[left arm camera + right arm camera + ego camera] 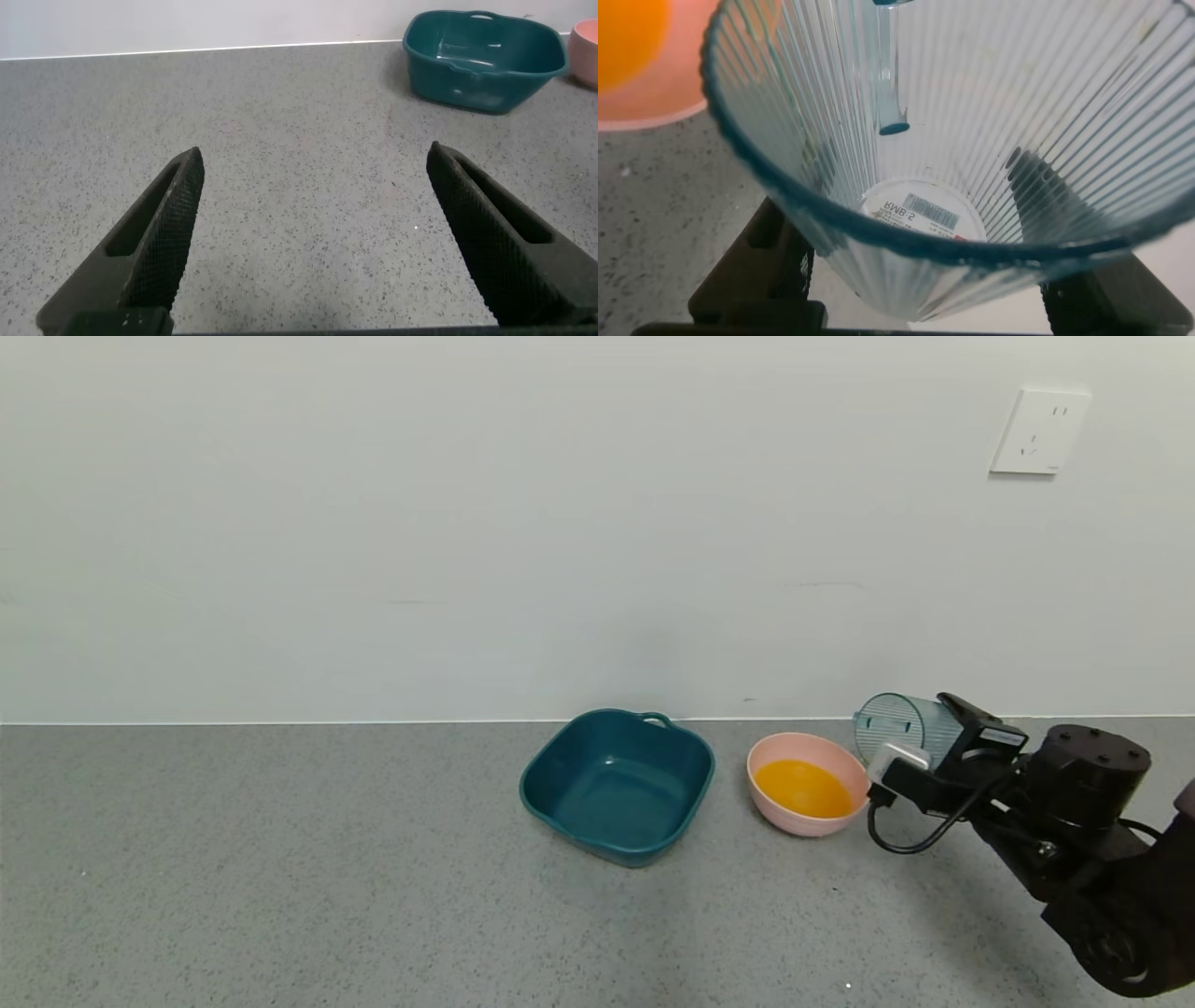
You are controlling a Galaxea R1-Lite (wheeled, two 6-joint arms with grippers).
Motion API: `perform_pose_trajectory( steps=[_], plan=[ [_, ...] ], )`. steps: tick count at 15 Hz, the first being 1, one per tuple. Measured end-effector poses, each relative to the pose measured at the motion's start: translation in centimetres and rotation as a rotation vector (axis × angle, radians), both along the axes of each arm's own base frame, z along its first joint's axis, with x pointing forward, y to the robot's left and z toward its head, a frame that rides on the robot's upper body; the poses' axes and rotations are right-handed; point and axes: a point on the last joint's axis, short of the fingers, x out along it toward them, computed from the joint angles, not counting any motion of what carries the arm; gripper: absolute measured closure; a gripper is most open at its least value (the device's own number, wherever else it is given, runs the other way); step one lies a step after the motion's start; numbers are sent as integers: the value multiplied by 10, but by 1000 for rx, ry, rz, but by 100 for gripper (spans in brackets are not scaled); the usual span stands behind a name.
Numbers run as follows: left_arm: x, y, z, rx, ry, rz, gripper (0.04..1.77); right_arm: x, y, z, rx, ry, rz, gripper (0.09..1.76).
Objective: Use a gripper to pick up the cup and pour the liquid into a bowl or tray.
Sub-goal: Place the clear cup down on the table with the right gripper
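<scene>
My right gripper [920, 747] is shut on the translucent blue-grey cup [901, 723], which lies tipped on its side, its mouth turned towards the pink bowl [770, 800]. Orange-yellow liquid [804, 788] fills the bottom of the bowl. In the right wrist view I look into the ribbed cup [990, 121]; it holds no liquid, and a barcode label shows on its base. The black fingers [757, 271] press on its sides, and the bowl's rim [654, 107] shows beside it. My left gripper [313, 163] is open and empty well above the grey counter, out of the head view.
A dark teal square basin [616, 784] with a handle stands left of the bowl; it also shows in the left wrist view [484, 58]. A white wall with a socket [1039, 431] runs behind the grey speckled counter [280, 877].
</scene>
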Motion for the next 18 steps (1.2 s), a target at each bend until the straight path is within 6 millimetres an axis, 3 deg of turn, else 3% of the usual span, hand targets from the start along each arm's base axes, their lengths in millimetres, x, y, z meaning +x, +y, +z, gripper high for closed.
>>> perform_pose_trajectory(
  steps=[12, 18],
  plan=[
    [0, 0, 0, 0, 0, 0, 9, -13, -28, 2, 869, -134, -177, 51],
    [0, 0, 0, 0, 0, 0, 9, -10, -33, -11, 1152, -144, -219, 51]
  ],
)
